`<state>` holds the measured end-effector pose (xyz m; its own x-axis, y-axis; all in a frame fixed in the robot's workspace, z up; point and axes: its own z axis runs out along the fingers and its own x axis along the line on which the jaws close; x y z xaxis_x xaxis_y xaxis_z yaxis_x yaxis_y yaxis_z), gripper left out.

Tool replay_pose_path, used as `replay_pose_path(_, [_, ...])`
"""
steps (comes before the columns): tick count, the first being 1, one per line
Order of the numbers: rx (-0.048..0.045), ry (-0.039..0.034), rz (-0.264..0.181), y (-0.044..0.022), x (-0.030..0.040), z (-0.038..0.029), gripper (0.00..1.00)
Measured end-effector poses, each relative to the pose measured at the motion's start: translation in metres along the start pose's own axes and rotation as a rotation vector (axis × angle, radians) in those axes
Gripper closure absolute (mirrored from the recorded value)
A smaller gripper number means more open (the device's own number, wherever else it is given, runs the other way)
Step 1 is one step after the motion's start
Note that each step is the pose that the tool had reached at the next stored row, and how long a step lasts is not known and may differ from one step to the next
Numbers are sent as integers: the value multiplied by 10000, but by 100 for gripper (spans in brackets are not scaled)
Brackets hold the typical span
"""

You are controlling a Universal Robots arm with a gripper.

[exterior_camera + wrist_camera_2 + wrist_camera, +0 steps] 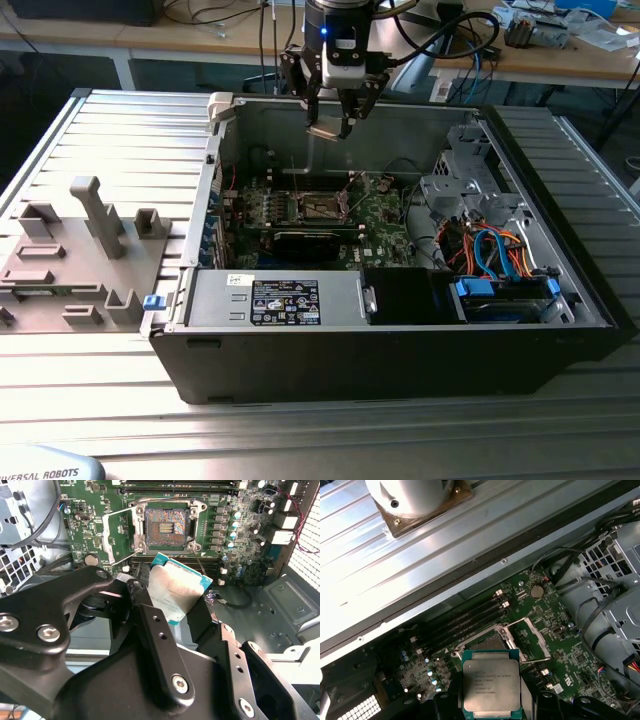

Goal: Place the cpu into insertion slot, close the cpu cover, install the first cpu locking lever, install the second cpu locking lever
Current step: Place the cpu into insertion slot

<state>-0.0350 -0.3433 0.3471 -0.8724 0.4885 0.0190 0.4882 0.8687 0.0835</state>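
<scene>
My gripper (pixel 328 122) hangs above the open computer case (pixel 400 330), shut on the cpu (pixel 322 131), a thin silvery square plate with a teal edge. In both wrist views the cpu (pixel 175 592) (pixel 491 687) sits clamped between the black fingers (pixel 150 615), held in the air well above the board. The insertion slot (pixel 167 527) lies below on the green motherboard, dark, with its contact field exposed. The cpu cover (pixel 120 532) stands swung open beside it. In the first wrist view the cpu hides part of the insertion slot (pixel 482 642); the open cover frame (pixel 530 637) shows next to it.
Long black memory slots (pixel 465 615) run alongside the socket. A grey drive cage (pixel 470 180) with bundled cables (pixel 495 250) fills the case at the exterior view's right, and a power supply (pixel 285 300) lies along the front. A grey fixture tray (pixel 80 250) sits outside at the exterior view's left.
</scene>
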Motion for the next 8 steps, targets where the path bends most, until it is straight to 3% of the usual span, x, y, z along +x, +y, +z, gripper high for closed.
replay_pose_path(8, [-2, -5, 56, 0, 0, 2, 46])
